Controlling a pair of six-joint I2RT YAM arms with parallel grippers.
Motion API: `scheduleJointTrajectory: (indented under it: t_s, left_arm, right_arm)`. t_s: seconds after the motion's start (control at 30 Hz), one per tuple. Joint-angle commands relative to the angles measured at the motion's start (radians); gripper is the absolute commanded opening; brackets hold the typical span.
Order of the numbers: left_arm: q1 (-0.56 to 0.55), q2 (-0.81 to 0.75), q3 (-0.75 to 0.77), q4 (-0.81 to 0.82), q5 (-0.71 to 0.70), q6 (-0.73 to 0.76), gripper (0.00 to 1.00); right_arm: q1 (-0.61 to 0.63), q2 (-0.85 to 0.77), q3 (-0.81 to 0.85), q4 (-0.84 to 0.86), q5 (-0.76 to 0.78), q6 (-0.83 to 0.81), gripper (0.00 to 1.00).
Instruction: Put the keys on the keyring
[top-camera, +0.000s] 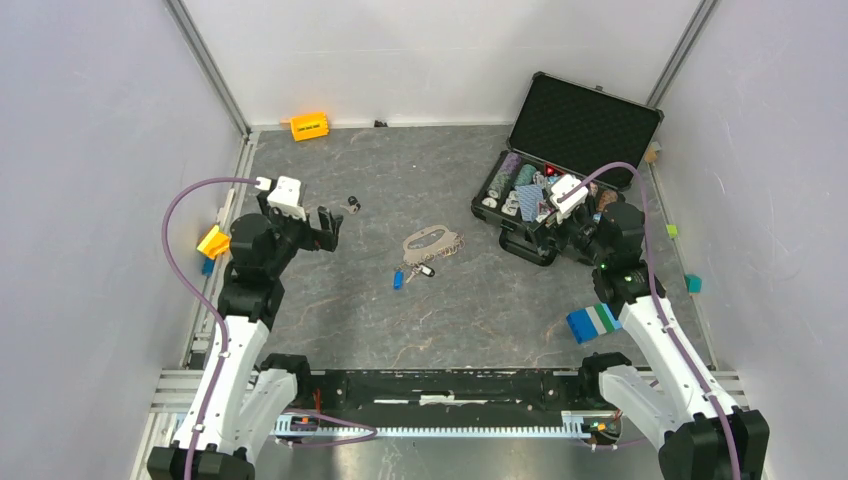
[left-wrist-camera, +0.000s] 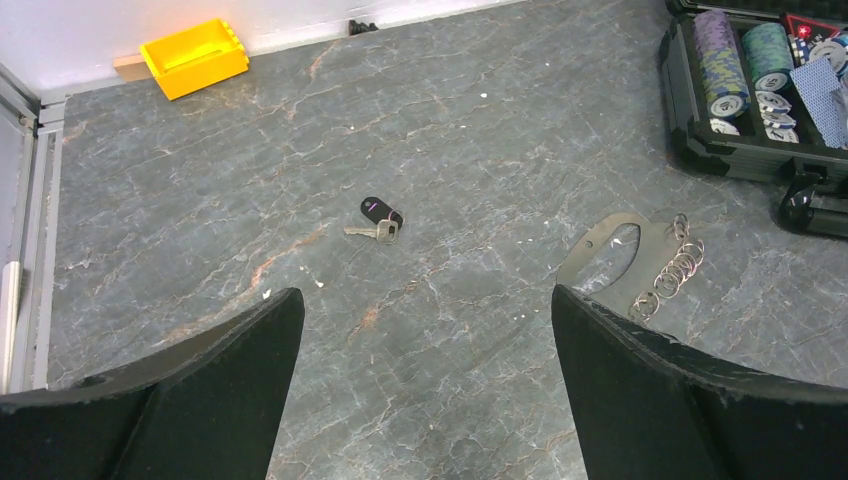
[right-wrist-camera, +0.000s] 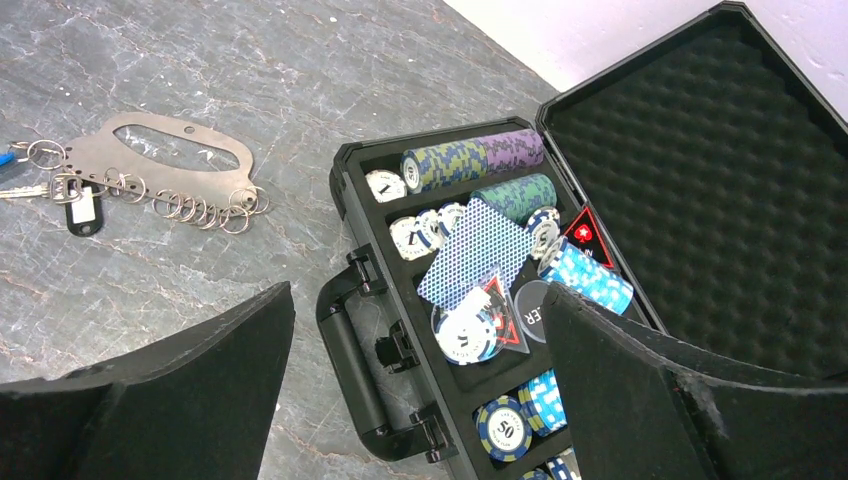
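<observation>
Bottom of the top view, nearest me: black base rail (top-camera: 440, 385) spans between the two arm bases. Just past it, lower right, a blue-green-white block (top-camera: 592, 322) sits close beside the right forearm. From the rail up to mid-frame the grey marbled table (top-camera: 470, 320) is bare; this is the widest open stretch.

Centre of frame: the keyring (top-camera: 432, 242), a flat grey plate with a long slot and a row of small split rings along one edge, lies flat. A blue key (top-camera: 398, 280) and a black-headed key (top-camera: 425, 270) lie at its lower-left end, up against the rings. Cannot tell whether they are threaded on.

Left of centre: left gripper (top-camera: 330, 225), jaws spread wide, nothing between them. Just to its right a lone key (top-camera: 353, 205) with a dark head lies by itself, well apart from the plate, with open table all round it.

Right of centre: right gripper (top-camera: 543, 232), also spread wide and empty, hangs over the handle side of the chip case (top-camera: 487, 212).

Side rims: a yellow piece (top-camera: 213, 241) at the left rail, and small coloured cubes (top-camera: 693, 283) along the right wall.

Far end: orange bin (top-camera: 309, 126) against the back wall, upper left. The case lid stands open toward the upper-right corner.
</observation>
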Motion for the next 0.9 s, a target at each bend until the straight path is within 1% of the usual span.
scheduleJointTrajectory:
  t_s: [0.0, 0.53, 0.73, 0.8, 0.87]
  left_arm:
    - [0.011, -0.015, -0.009, 0.031, 0.019, 0.001, 1.0]
    - [0.026, -0.022, 0.01, 0.003, 0.022, -0.003, 1.0]
    - [0.033, 0.014, 0.063, -0.103, 0.145, 0.083, 1.0]
    - [0.034, 0.04, 0.083, -0.132, 0.17, 0.093, 1.0]
    - [0.033, 0.066, 0.106, -0.162, 0.19, 0.101, 1.0]
  right_arm:
    - [0.005, -0.002, -0.001, 0.035, -0.001, -0.016, 0.98]
    - [0.005, -0.001, 0.013, 0.012, -0.017, -0.046, 0.98]
    - [0.008, 0.015, 0.021, 0.002, -0.067, -0.057, 0.98]
    - [0.031, 0.027, 0.034, 0.002, -0.062, -0.049, 0.98]
    - [0.081, 0.054, 0.047, -0.011, -0.026, -0.055, 0.98]
